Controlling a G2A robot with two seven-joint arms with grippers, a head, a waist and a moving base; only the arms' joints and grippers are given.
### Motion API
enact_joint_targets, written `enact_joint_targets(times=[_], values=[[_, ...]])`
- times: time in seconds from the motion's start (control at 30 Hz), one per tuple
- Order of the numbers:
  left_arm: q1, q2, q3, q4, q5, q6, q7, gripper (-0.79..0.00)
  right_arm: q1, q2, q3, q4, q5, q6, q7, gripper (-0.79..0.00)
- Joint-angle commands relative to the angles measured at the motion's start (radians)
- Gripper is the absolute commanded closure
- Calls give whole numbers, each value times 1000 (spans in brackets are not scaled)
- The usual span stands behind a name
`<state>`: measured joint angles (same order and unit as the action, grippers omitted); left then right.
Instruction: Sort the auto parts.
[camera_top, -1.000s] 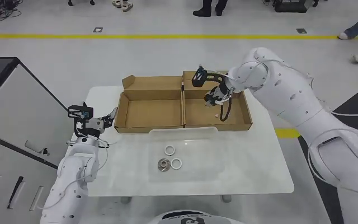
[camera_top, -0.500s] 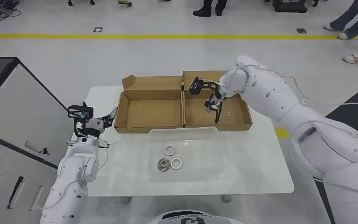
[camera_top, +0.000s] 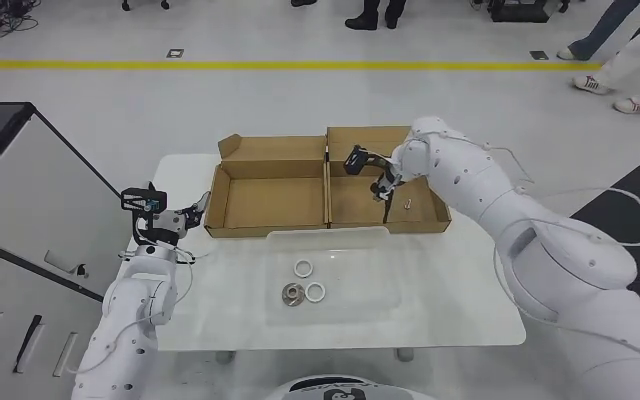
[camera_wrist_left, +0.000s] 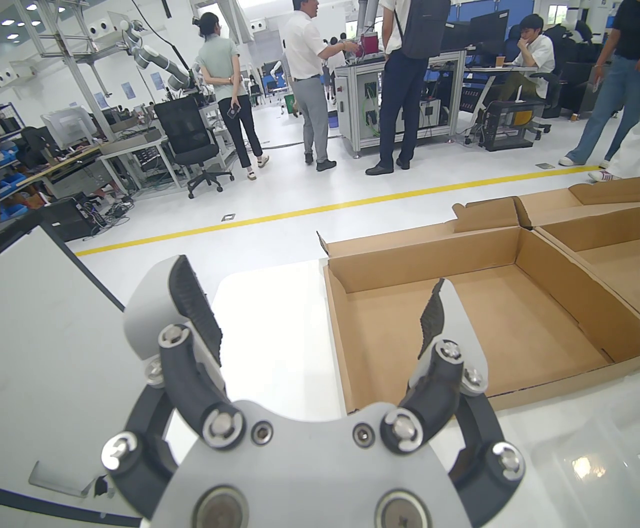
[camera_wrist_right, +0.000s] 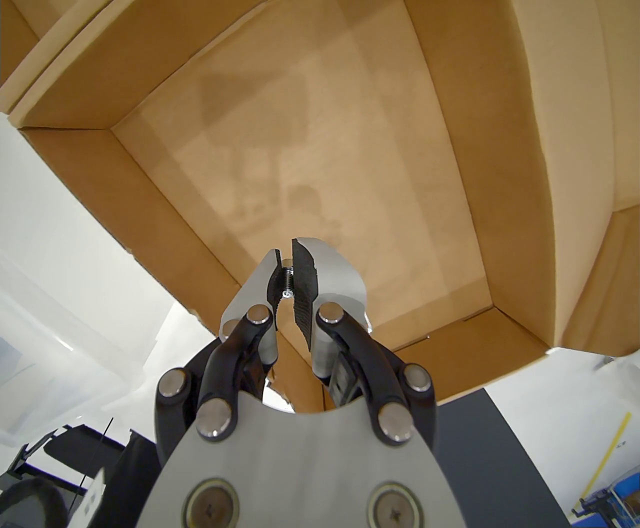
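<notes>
Right tool (camera_wrist_right: 287, 262) pinching small screw (camera_wrist_right: 286, 286) over right cardboard box (camera_wrist_right: 350, 150), left tool (camera_wrist_left: 310, 287) gaping wide beside left box (camera_wrist_left: 500, 325).

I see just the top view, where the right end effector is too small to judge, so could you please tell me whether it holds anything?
Observer: Yes, the right wrist view shows the right end effector shut on a small screw, above the floor of the right cardboard box.
Operator: Thank you. And the other arm, please?
Observer: Its wrist view shows the left end effector open and empty, facing the left cardboard box.
</notes>
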<state>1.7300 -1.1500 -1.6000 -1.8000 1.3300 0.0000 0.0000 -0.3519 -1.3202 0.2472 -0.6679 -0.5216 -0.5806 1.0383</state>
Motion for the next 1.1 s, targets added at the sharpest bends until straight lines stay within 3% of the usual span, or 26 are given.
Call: enact_joint_targets(times=[0.0,0.23,1.07], values=[[0,0,0,0,0,0,0,-785,-1,-9,-1,21,-20,-2,-31,0],[0,0,0,0,0,0,0,-785,-10,-38,-10,67,-89,5,-98,0],[0,0,0,0,0,0,0,-785,-58,-119,-2,182,-142,-8,-106,0]])
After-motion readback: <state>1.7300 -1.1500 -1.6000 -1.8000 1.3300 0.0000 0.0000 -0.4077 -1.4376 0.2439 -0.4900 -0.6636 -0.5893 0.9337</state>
